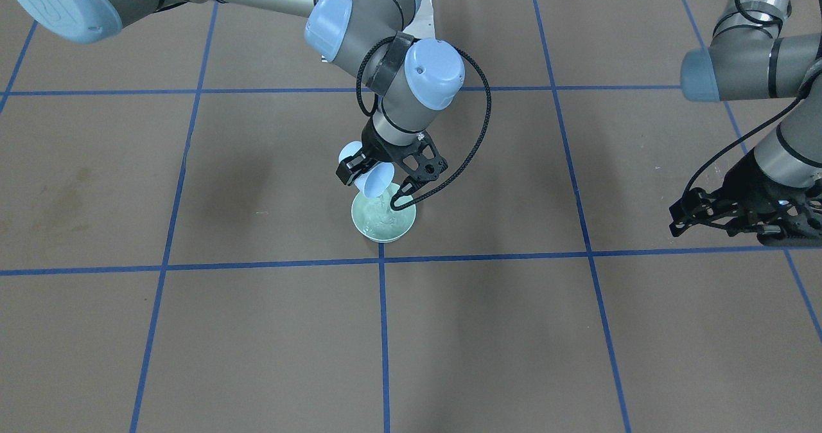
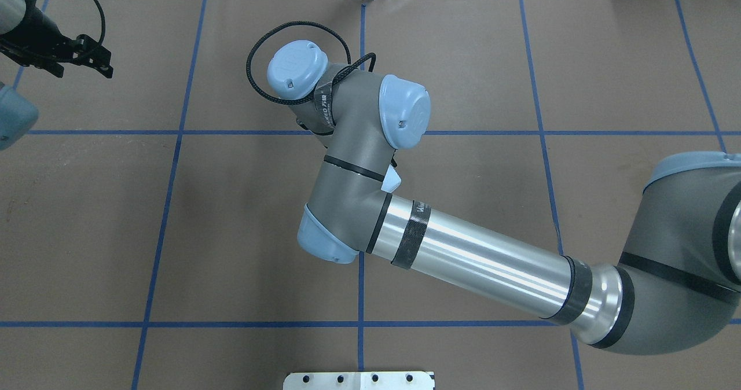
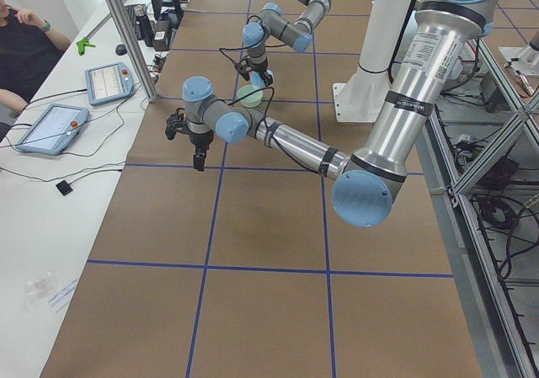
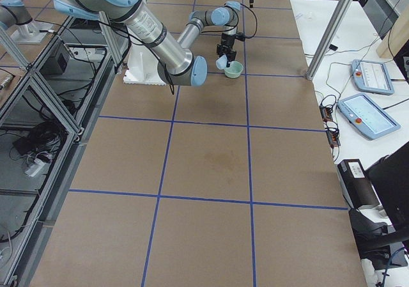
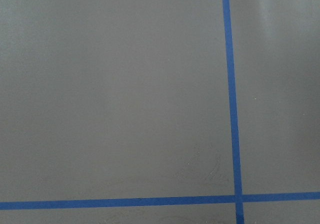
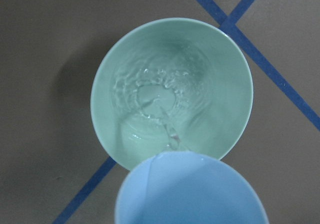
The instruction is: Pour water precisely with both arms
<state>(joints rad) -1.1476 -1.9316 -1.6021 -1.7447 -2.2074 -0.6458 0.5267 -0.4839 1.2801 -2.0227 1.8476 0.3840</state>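
Note:
My right gripper (image 1: 374, 185) is shut on a light blue cup (image 1: 376, 179) and holds it tilted over a pale green bowl (image 1: 385, 229) on the brown table. In the right wrist view a thin stream of water (image 6: 167, 129) runs from the cup's rim (image 6: 190, 189) into the bowl (image 6: 230, 84), and the water in it ripples. My left gripper (image 1: 719, 227) hangs open and empty far off to the side; it also shows in the overhead view (image 2: 81, 66). The right arm hides the bowl and part of the cup in the overhead view.
Blue tape lines (image 1: 382, 330) divide the brown table into squares. The white pedestal base (image 2: 359, 380) stands at the robot's side. Operator tablets (image 3: 105, 82) and a person (image 3: 21, 45) are at a white side table, behind an aluminium post (image 3: 126, 33).

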